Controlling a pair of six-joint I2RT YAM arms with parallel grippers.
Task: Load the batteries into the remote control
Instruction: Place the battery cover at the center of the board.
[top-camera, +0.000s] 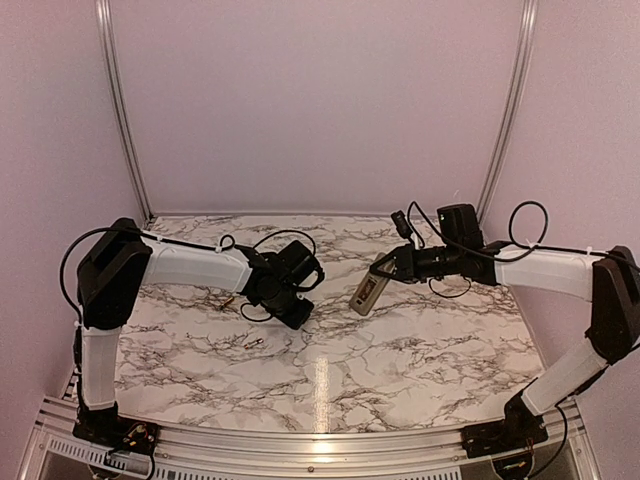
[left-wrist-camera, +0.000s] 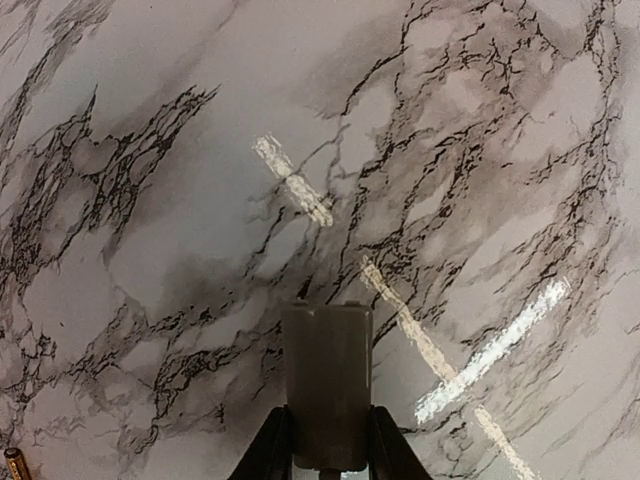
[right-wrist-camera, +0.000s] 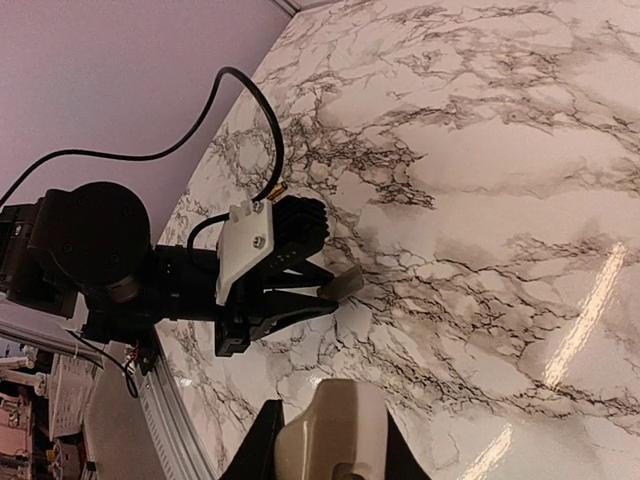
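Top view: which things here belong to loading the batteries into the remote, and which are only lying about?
For the job:
- remote control, held in the right gripper
- batteries, loose on the table
- cover piece, held in the left gripper; probably the battery lid

Only lying about:
- nothing loose that I can see; just the arms' black cables

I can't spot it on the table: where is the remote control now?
In the top view the remote control is held tilted in the right gripper, just right of centre, facing the left gripper, which holds the cover piece.
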